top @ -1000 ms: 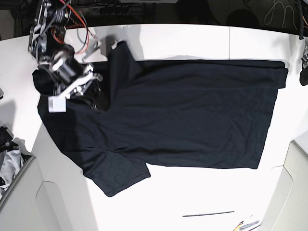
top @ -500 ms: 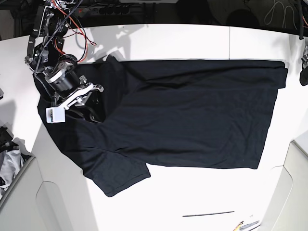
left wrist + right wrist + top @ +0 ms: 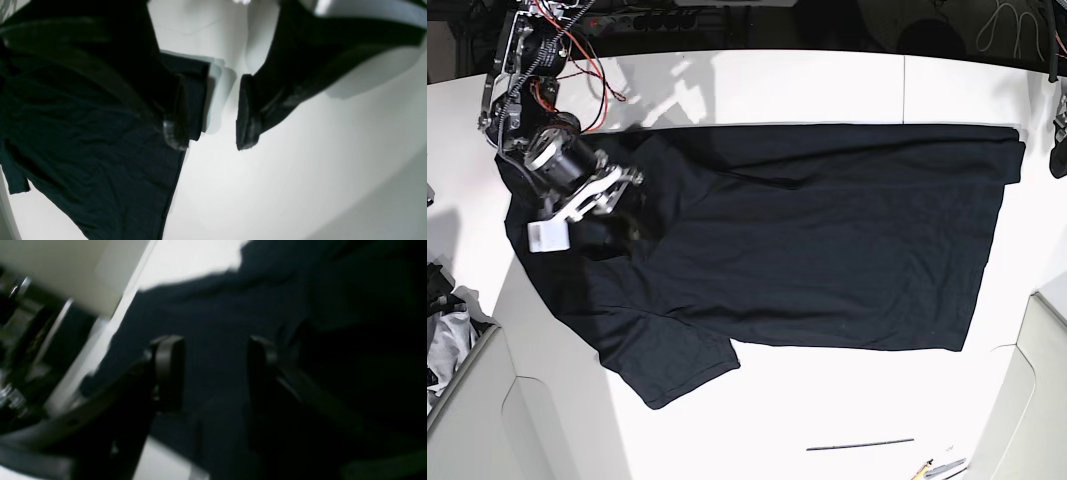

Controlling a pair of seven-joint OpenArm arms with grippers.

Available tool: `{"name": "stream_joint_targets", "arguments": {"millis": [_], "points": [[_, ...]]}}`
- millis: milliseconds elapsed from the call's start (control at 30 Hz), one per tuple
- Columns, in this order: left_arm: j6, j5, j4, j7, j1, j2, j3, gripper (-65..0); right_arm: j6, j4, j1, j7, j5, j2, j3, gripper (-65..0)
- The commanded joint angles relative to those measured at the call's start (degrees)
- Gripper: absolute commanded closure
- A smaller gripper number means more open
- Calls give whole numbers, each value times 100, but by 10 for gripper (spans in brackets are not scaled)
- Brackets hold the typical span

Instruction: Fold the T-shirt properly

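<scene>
Right gripper (image 3: 617,205) is hanging with jaws apart over the collar end of the large plain black short-sleeved T-shirt (image 3: 817,240), nothing pinched between the pads. Shirt is lying across the white table (image 3: 807,85) with its far side folded over onto the body, one sleeve sticking out toward the near edge. Risk: the arm is sitting tilted over the cloth, so any low sweep could drag and bunch the shoulder. Left gripper (image 3: 208,128) is hovering open beside the hem corner, off the fabric.
</scene>
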Motion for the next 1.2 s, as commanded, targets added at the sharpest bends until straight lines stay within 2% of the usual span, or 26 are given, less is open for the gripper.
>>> {"name": "stream_joint_targets", "arguments": {"millis": [0, 100, 167, 333, 400, 533, 800, 933, 1167], "points": [[-34, -120, 76, -63, -11, -129, -50, -267, 116, 155, -26, 46, 271, 9, 0, -297], [-34, -118, 76, -39, -11, -129, -50, -267, 129, 275, -339, 120, 297, 0, 2, -297], [-34, -120, 76, -39, -11, -129, -50, -267, 68, 380, -570, 323, 2, 0, 2, -297], [-34, -120, 76, -39, -11, -129, -50, -267, -752, 466, -1021, 1093, -1119, 0, 7, -297], [-34, -120, 76, -39, -11, -129, -50, -267, -979, 435, -1078, 1504, -1541, 2, 7, -297], [-34, -184, 76, -42, -11, -129, -50, -267, -1375, 337, -957, 1670, -1788, 2, 7, -297], [-34, -254, 76, -37, -11, -129, -50, -267, -1429, 188, -570, 1670, -1816, 2, 7, -295], [-34, -251, 76, -39, -11, -129, -50, -267, -1578, -105, -448, 1672, -1915, 2, 7, -229], [-34, -254, 76, -39, -11, -129, -50, -267, -1473, -778, -234, 1659, -1709, 2, -11, -222]]}}
